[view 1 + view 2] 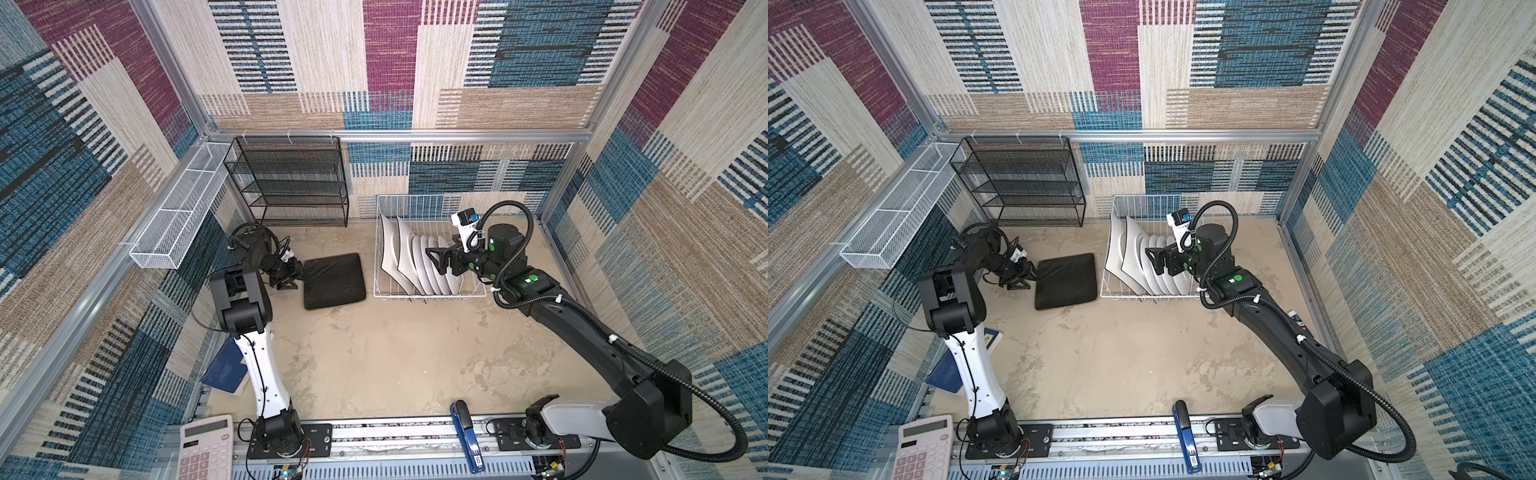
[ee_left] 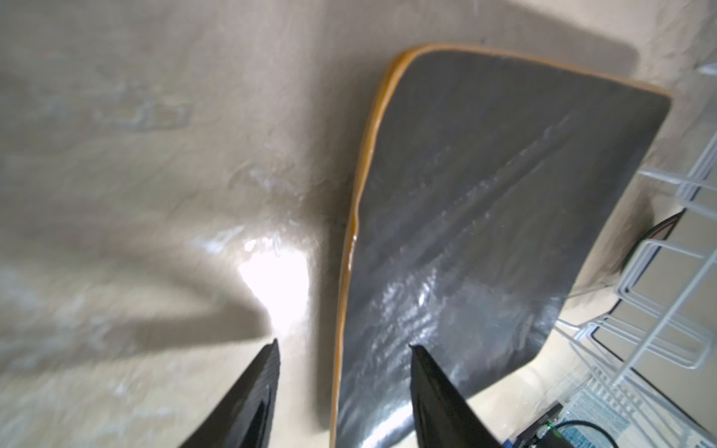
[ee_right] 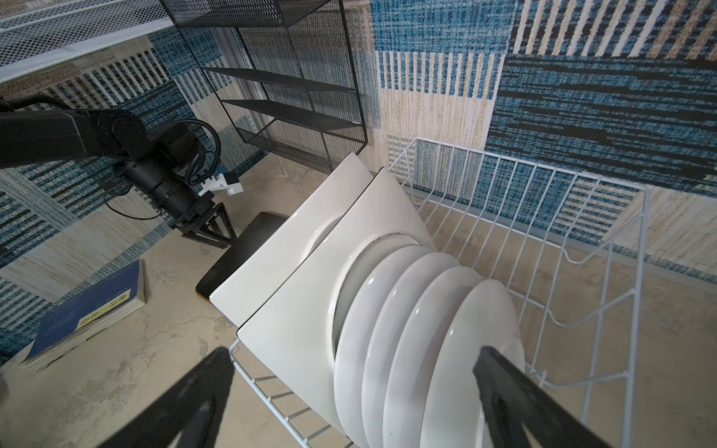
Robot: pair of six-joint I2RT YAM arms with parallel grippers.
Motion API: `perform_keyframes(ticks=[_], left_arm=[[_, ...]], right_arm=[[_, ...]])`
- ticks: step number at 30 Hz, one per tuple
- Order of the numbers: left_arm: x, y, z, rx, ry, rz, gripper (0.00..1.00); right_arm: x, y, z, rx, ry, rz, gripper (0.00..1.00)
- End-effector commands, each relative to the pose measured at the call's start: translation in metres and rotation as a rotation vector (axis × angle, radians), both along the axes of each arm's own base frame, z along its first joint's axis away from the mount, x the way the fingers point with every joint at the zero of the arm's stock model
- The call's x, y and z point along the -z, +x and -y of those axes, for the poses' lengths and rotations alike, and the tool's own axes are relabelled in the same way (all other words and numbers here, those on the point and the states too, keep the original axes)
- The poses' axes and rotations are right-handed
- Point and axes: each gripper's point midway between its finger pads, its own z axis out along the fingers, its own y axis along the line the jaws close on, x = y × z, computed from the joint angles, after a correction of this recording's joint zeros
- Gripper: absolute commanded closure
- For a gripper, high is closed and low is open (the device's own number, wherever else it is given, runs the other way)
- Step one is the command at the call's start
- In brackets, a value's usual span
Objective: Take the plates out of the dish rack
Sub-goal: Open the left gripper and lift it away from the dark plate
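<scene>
Square and round plates (image 1: 415, 257) stand on edge in the dish rack (image 1: 428, 203), so the right claw (image 1: 434, 262) hovers wide open, seemingly to straddle a rim, while the left claw (image 1: 296, 276), jaws parted, sits at the edge of a square plate (image 1: 334, 280) lying face-up on the worktop (image 1: 395, 353).

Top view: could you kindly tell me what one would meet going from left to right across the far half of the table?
From the left: white mesh basket → left claw → black-faced square plate lying flat → dish rack holding the upright plates.
</scene>
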Motion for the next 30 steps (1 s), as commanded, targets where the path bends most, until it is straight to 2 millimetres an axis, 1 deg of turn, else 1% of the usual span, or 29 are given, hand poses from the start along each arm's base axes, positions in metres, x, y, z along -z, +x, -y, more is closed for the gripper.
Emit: perform_keyframes(ticks=[1,4,8,9,11,14,18,21,23,28,30], left_arm=[[-0.016,0.003,-0.003,-0.034,0.021,0.036,0.42],[-0.036,0.003,0.001,-0.054,0.01,0.082,0.41],[-0.069,0.003,0.016,-0.088,-0.064,0.195,0.4],[-0.078,0.003,0.024,-0.09,-0.104,0.225,0.4],[-0.098,0.002,0.033,-0.096,-0.132,0.29,0.38],[-0.127,-0.001,0.046,-0.098,-0.156,0.377,0.36],[-0.169,-0.008,0.07,-0.037,-0.148,0.489,0.34],[-0.199,-0.018,0.095,0.032,-0.158,0.566,0.32],[-0.215,-0.024,0.113,0.077,-0.158,0.604,0.3],[-0.237,-0.039,0.158,0.169,-0.154,0.651,0.26],[-0.241,-0.043,0.176,0.206,-0.153,0.661,0.24]], right_arm=[[-0.008,0.003,0.001,0.015,0.01,0.034,0.01],[-0.01,0.005,0.004,0.033,0.005,0.04,0.01],[-0.013,0.005,0.005,0.042,0.017,0.045,0.01],[-0.014,0.005,0.005,0.044,0.022,0.043,0.01],[-0.014,0.006,0.006,0.054,0.036,0.04,0.01],[-0.016,0.006,0.006,0.066,0.061,0.032,0.01],[-0.02,0.004,0.006,0.064,0.093,0.031,0.01],[-0.023,0.002,0.006,0.064,0.106,0.039,0.01],[-0.023,0.002,0.008,0.074,0.115,0.04,0.01],[-0.028,0.001,0.007,0.074,0.146,0.045,0.01],[-0.029,0.0,0.006,0.067,0.152,0.045,0.01]])
